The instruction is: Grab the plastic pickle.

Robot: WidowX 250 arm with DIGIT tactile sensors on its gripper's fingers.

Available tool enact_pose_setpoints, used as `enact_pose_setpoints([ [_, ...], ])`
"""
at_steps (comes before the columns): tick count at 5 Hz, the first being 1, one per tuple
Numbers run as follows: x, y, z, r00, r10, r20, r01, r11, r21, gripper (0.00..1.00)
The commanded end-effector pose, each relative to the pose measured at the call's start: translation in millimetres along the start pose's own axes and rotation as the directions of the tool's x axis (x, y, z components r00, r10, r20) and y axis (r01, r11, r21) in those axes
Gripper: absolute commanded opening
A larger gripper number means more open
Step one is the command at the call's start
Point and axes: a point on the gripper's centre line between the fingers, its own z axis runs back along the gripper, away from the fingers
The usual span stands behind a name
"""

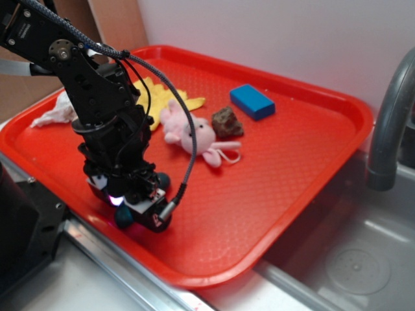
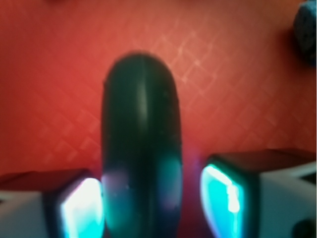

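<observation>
Our gripper (image 2: 153, 198) straddles the pickle (image 2: 141, 148).
Fingers apart, pickle pointing to between 1 and 2 o'clock on the tray (image 1: 272, 168).

One pickle (image 2: 140, 144), one sponge (image 1: 252, 102), one rock (image 1: 226, 122)

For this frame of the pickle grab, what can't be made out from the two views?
- Whether the fingers touch the plastic pickle: the wrist view is blurred, with a gap showing on one side.
- Most of the pickle in the exterior view: the gripper covers it.
- The pickle's near end: cut off by the wrist view's bottom edge.
- The dark object at the wrist view's top right: blurred and cropped.
</observation>
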Motion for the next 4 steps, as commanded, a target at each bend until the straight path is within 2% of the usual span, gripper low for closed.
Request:
enact_pose_setpoints([
  [1,26.2,0.0,63.1,1.0,0.0,0.022,-0.001,1.0,0.031,0.0],
  [2,38.1,24.4,117.4,0.999,0.011,0.037,-0.013,0.998,0.063,0.0],
  [3,26.1,58.5,175.1,0.995,-0.002,0.095,-0.01,0.992,0.128,0.0],
  [4,13.5,69.5,228.2,0.993,0.028,0.113,-0.046,0.986,0.158,0.0],
])
